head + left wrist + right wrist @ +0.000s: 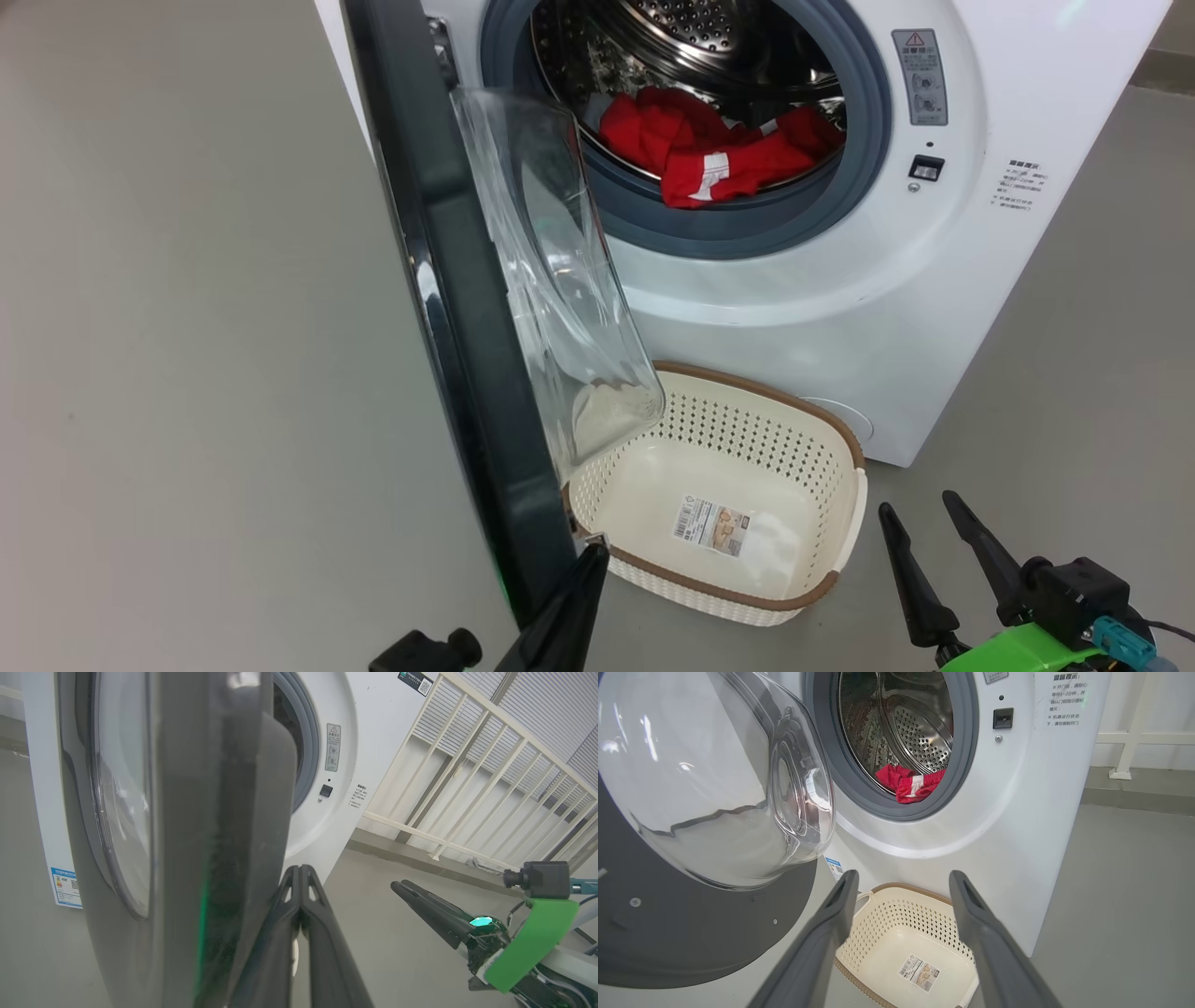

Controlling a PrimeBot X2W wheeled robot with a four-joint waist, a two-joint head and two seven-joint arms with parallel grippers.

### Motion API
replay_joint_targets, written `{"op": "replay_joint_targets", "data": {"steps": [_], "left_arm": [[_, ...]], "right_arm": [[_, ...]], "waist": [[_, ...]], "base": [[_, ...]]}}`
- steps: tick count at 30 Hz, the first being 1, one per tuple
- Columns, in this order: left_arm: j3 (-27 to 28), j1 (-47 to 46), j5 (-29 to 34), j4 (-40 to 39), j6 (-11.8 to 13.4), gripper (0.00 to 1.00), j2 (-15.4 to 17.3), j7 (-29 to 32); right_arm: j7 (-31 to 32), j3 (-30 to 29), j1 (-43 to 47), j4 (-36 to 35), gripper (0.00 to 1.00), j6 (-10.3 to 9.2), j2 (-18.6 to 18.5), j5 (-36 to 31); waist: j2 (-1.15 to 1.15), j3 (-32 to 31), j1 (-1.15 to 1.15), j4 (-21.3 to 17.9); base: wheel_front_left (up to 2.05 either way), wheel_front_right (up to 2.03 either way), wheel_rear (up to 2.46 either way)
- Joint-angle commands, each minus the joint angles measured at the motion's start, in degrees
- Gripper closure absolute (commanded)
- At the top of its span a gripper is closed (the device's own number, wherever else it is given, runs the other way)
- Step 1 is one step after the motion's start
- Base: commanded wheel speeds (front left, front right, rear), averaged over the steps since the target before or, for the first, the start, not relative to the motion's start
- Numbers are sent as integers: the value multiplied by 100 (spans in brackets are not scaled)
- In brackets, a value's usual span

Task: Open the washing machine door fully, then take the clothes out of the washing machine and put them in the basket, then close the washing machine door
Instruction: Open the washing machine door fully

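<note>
The washing machine [840, 308] stands with its door [448, 280] swung out, seen edge-on, the glass bowl facing the drum. Red clothes [719, 154] with white trim lie at the drum's front lip, also seen as the clothes [910, 784] in the right wrist view. The cream basket [738, 425] sits on the floor below the opening, holding nothing but its sticker. My left gripper [590, 558] is shut, its tip right beside the door's lower edge [219, 826]. My right gripper [915, 504] stands open to the right of the basket [896, 914], with nothing between its fingers.
Grey floor [187, 373] spreads to the left of the door and to the right of the machine. A white railing [467, 765] stands beyond the machine. The door's glass bowl [714, 779] overhangs the basket's left end.
</note>
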Motion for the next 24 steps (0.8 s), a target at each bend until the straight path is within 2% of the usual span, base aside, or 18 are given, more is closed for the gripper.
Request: {"op": "replay_joint_targets", "data": {"steps": [1, 14, 22, 24], "left_arm": [[364, -137, -58, -41, 63, 100, 22, -29], [1216, 148, 26, -133, 406, 100, 22, -29], [2081, 240, 220, -145, 603, 100, 22, -29], [2443, 204, 286, -140, 667, 100, 22, -29]], "right_arm": [[-78, 105, -136, -153, 0, 28, -32, -15], [-78, 140, -164, -157, 0, 28, -26, -14], [-78, 157, -188, -164, 0, 28, -48, -7], [-78, 159, -193, -156, 0, 28, -59, 0]], "waist": [[0, -2, 0, 16], [0, 28, 0, 99], [0, 74, 0, 103], [0, 88, 0, 92]], "base": [[0, 0, 0], [0, 0, 0], [0, 0, 0], [0, 0, 0]]}}
